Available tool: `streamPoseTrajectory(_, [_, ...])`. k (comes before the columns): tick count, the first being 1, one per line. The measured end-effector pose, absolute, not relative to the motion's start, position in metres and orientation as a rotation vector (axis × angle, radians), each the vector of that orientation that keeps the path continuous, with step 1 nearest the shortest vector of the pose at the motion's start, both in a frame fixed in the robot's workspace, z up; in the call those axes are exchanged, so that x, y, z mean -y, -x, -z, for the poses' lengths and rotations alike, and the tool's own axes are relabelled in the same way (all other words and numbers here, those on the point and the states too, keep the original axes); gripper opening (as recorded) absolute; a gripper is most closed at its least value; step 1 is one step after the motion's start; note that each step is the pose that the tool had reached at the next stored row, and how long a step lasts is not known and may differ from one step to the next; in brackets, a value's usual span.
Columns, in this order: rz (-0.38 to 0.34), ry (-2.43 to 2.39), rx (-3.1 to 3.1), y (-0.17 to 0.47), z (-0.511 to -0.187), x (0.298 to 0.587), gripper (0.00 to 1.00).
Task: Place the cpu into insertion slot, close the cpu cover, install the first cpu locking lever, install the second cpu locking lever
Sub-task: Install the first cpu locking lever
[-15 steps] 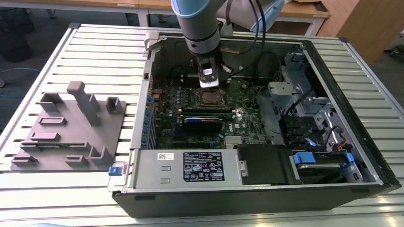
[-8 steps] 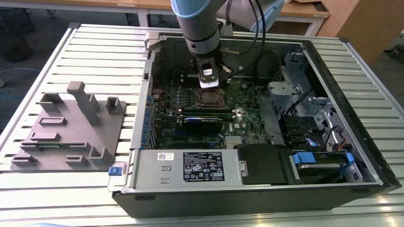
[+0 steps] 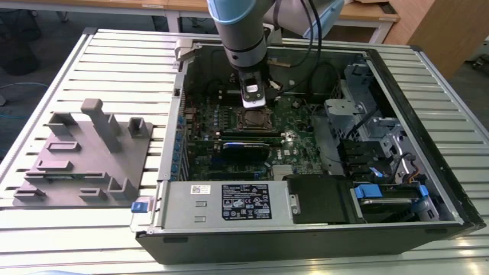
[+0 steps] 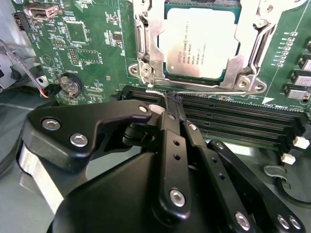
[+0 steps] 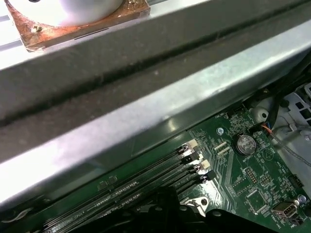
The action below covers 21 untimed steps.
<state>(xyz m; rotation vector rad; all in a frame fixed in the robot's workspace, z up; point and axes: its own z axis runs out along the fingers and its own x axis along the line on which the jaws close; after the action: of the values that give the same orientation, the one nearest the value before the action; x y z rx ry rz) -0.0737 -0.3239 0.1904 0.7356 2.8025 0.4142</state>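
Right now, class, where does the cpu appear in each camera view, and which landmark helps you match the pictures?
Exterior view: the cpu lies in the middle of the motherboard, next to the gripper.
Second wrist view: the cpu sits framed by the cpu cover, beyond the gripper.
First wrist view: memory slots along the case wall.
Shared landmark: the coin battery, in both wrist views.

The small square cpu [image 4: 201,46] has a dull silver-grey metal face. The silvery metal frame cover [image 4: 149,48] around it is brighter and smooth. The black gripper [image 4: 171,100] looks matt, with shiny steel screws. The green motherboard [image 4: 92,43] has a glossy lacquered surface. The ribbed silver metal bench [image 3: 114,63] has a satin sheen, and the grey plastic fixture [image 3: 84,154] is matt.
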Motion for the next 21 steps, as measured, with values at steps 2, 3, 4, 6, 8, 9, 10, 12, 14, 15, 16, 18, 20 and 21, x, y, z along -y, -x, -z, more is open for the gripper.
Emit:
streamPoseTrajectory(2, [-0.411,-0.734,-2.803,0.073,-0.1898,0.3243,0.11])
streamPoseTrajectory(3, [-0.409,-0.734,-2.803,0.0726,-0.1895,0.3246,0.11])
streamPoseTrajectory(4, [-0.407,-0.733,-2.803,0.0723,-0.1892,0.325,0.11])
streamPoseTrajectory(6, [-0.4,-0.731,-2.803,0.0718,-0.1887,0.3253,0.11])
streamPoseTrajectory(8, [-0.397,-0.73,-2.804,0.0719,-0.1887,0.3254,0.11])
streamPoseTrajectory(9, [-0.397,-0.73,-2.804,0.0719,-0.1887,0.3254,0.11])
streamPoseTrajectory(10, [-0.397,-0.73,-2.804,0.0719,-0.1887,0.3254,0.11])
streamPoseTrajectory(12, [-0.396,-0.73,-2.804,0.0719,-0.1889,0.3254,0.11])
streamPoseTrajectory(14, [-0.396,-0.73,-2.804,0.0718,-0.1921,0.3254,0.11])
streamPoseTrajectory(15, [-0.397,-0.73,-2.804,0.0718,-0.1936,0.3253,0.11])
streamPoseTrajectory(16, [-0.397,-0.73,-2.804,0.0718,-0.1941,0.3253,0.11])
streamPoseTrajectory(18, [-0.397,-0.73,-2.803,0.0718,-0.1941,0.3253,0.11])
streamPoseTrajectory(20, [-0.399,-0.73,-2.804,0.072,-0.1942,0.3253,0.11])
streamPoseTrajectory(21, [-0.402,-0.73,-2.803,0.0721,-0.1942,0.3253,0.11])
